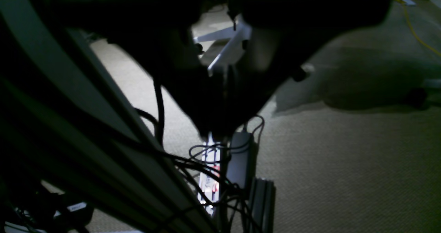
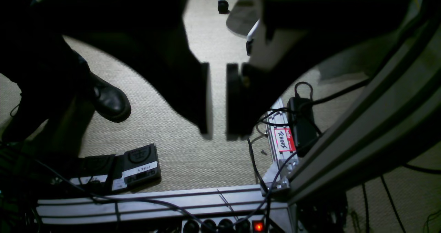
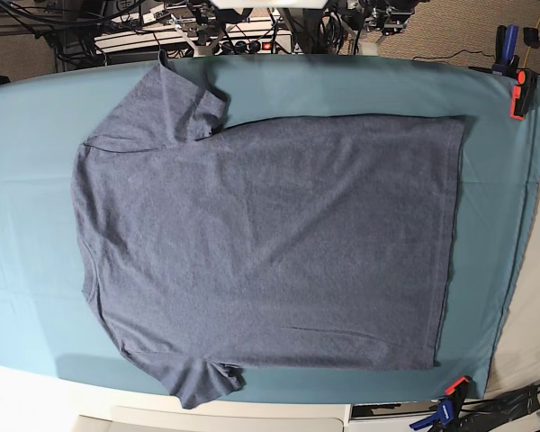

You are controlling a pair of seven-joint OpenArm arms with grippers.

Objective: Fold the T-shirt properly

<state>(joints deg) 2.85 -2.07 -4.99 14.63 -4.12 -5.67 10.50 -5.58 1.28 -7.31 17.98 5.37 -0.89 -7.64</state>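
Right gripper (image 2: 217, 100) parted slightly, empty, off-table | left gripper (image 1: 220, 88) closed, nothing held | T-shirt (image 3: 270, 243) laid flat, unfolded | all folds outstanding

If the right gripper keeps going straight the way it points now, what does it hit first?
Probably bare carpet. The right gripper, jaws slightly apart and empty, points down at the floor between the foot pedal and the aluminium frame rail. Depth is unclear. The T-shirt isn't in its line.

Left claw (image 1: 220, 129) a dark blur, table cloth (image 3: 36, 117) cropped at frame edges
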